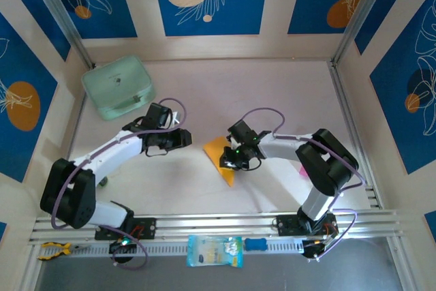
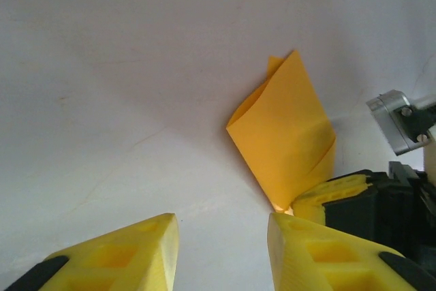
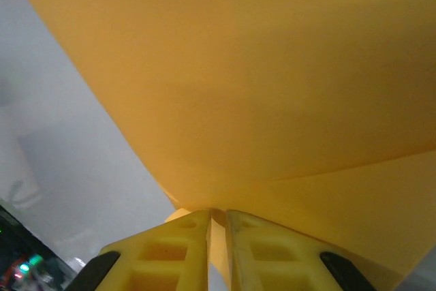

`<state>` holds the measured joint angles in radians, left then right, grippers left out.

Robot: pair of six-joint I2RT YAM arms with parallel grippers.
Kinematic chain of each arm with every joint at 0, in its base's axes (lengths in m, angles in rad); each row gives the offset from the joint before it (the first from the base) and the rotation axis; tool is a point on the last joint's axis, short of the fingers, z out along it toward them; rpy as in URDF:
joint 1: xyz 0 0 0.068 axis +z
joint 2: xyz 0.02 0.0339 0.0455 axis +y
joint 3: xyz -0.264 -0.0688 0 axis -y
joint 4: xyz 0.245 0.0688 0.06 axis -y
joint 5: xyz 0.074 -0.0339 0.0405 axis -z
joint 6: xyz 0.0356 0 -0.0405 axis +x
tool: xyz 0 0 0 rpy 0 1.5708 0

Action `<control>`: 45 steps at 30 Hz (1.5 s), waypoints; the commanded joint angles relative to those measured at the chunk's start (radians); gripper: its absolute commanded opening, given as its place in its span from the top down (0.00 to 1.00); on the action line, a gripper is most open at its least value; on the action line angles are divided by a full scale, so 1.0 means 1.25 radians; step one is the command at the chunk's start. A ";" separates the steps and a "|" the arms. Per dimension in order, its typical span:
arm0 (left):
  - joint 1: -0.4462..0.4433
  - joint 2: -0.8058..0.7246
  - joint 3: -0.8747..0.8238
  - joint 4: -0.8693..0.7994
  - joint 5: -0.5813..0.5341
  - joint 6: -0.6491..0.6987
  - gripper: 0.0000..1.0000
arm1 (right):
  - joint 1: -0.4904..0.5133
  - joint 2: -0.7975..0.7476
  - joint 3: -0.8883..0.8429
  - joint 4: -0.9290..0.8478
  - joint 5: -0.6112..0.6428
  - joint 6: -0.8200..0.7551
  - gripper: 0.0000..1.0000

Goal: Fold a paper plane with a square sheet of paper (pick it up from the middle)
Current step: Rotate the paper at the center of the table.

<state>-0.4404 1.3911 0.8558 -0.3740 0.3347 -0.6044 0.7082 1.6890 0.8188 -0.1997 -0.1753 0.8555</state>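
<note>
The left arm (image 1: 109, 149) and right arm (image 1: 286, 146) share white shells over bulky black joints, each looped by a lilac cable (image 1: 264, 109). Their fingers (image 2: 136, 253) are yellow wedges with hollow pockets and black bases; a green light (image 1: 236, 146) glows at the right wrist

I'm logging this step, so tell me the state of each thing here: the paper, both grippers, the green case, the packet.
square sheet of paper: folded over, partly raised, pinched at one edge.
right gripper: shut on the paper.
left gripper: open, empty, beside the paper.
mint-green case: closed, lying flat.
pale blue packet: lying flat at the near edge.
</note>
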 commanded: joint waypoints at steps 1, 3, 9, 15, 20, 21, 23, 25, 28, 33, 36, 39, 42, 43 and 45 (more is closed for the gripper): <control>0.007 0.011 -0.011 0.024 0.039 -0.010 0.62 | 0.018 0.012 -0.032 0.045 0.023 0.120 0.84; 0.008 0.020 -0.012 0.032 0.054 -0.013 0.62 | 0.034 0.010 -0.059 0.067 0.070 0.210 0.84; 0.006 0.034 -0.027 0.062 0.100 -0.028 0.65 | 0.142 -0.039 -0.192 0.341 0.222 0.556 0.84; 0.007 0.043 -0.032 0.074 0.121 -0.037 0.69 | 0.248 -0.054 -0.204 0.396 0.434 0.746 0.80; 0.007 0.042 -0.028 0.068 0.124 -0.032 0.70 | 0.253 -0.102 -0.205 0.375 0.451 0.691 0.78; 0.007 0.042 -0.029 0.069 0.125 -0.034 0.71 | 0.247 -0.115 -0.213 0.379 0.442 0.669 0.78; 0.006 0.043 -0.033 0.075 0.127 -0.036 0.71 | 0.234 -0.144 -0.224 0.383 0.423 0.622 0.78; 0.006 0.046 -0.035 0.085 0.135 -0.039 0.72 | 0.234 -0.177 -0.216 0.347 0.431 0.555 0.76; 0.004 0.059 -0.029 0.094 0.150 -0.045 0.75 | 0.238 -0.214 -0.154 0.192 0.456 0.474 0.75; -0.005 0.071 -0.022 0.107 0.160 -0.050 0.76 | 0.240 -0.250 -0.097 0.052 0.500 0.386 0.75; -0.013 0.076 -0.019 0.117 0.171 -0.056 0.76 | 0.230 -0.266 -0.091 -0.004 0.511 0.377 0.75; -0.028 0.084 -0.014 0.129 0.183 -0.060 0.77 | 0.200 -0.281 -0.120 0.028 0.462 0.349 0.77; -0.048 0.102 -0.005 0.131 0.184 -0.065 0.79 | 0.165 -0.300 -0.167 0.085 0.395 0.341 0.81; -0.055 0.107 -0.004 0.136 0.186 -0.068 0.79 | 0.157 -0.306 -0.183 0.100 0.383 0.343 0.81; -0.063 0.114 -0.002 0.141 0.187 -0.071 0.79 | 0.147 -0.323 -0.210 0.125 0.365 0.339 0.81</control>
<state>-0.5034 1.5154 0.8272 -0.2169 0.5392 -0.6815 0.9058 1.3190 0.5945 -0.0799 0.3389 1.3087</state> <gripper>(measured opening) 0.210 0.192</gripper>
